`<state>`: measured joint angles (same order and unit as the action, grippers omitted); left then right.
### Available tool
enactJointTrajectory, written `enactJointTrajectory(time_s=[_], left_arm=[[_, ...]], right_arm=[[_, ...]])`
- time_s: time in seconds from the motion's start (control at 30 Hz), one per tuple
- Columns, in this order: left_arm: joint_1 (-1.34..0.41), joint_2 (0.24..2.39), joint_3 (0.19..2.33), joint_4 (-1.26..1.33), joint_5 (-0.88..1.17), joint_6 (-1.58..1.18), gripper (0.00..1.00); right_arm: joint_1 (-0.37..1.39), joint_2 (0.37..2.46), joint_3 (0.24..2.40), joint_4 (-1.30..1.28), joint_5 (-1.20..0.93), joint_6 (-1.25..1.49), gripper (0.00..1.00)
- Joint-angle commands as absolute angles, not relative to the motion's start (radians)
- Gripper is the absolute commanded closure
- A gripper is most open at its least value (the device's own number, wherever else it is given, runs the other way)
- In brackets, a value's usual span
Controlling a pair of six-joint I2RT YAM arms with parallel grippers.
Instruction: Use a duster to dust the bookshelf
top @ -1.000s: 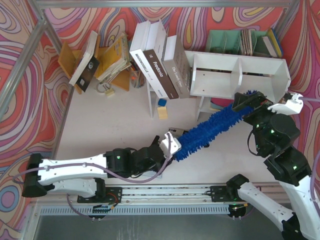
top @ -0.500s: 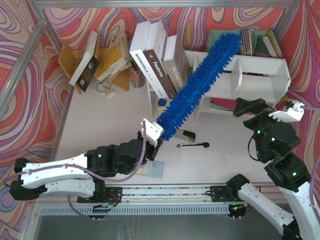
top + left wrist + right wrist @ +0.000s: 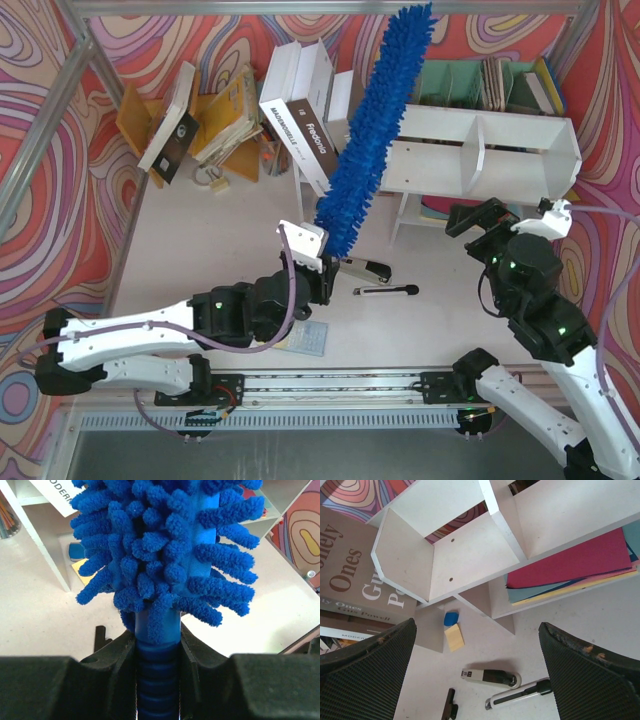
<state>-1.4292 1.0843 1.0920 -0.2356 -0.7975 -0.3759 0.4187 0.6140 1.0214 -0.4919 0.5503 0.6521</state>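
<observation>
**Duster up, left tool clamped on it**

We see the left tool closed tight on the duster's blue handle, high above the middle of the surface. The fluffy head rises steeply and crosses the left end of the bookshelf; we can't tell if they touch. The white bookshelf stands at the back right. The right tool hangs just in front of it, jaws wide apart, holding nothing.

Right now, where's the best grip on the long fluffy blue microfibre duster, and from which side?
Ribbed blue handle of the duster, taken from the butt end, jaws across it: slim and rigid, while the fluffy head would squash. The left gripper is shut there.
</observation>
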Motion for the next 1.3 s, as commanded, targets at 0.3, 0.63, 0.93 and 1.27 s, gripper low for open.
enactJointTrajectory(time_s=[0.3,0.63,0.93,1.27], left_arm=[[-1.426,1.189,1.087,-0.184,-0.826,-0.526,1.00],[-1.401,1.228,1.088,-0.192,-0.755,-0.549,1.00],[-1.381,1.186,1.140,-0.136,-0.776,-0.464,1.00],[-1.344,1.202,1.150,-0.126,-0.745,-0.467,1.00]], right_arm=[[0.420,0.601,0.999,-0.510,0.573,0.699,0.04],[0.419,0.582,0.995,-0.528,0.583,0.720,0.04],[0.420,0.576,0.980,-0.536,0.580,0.743,0.04],[0.419,0.564,0.966,-0.537,0.584,0.747,0.04]])
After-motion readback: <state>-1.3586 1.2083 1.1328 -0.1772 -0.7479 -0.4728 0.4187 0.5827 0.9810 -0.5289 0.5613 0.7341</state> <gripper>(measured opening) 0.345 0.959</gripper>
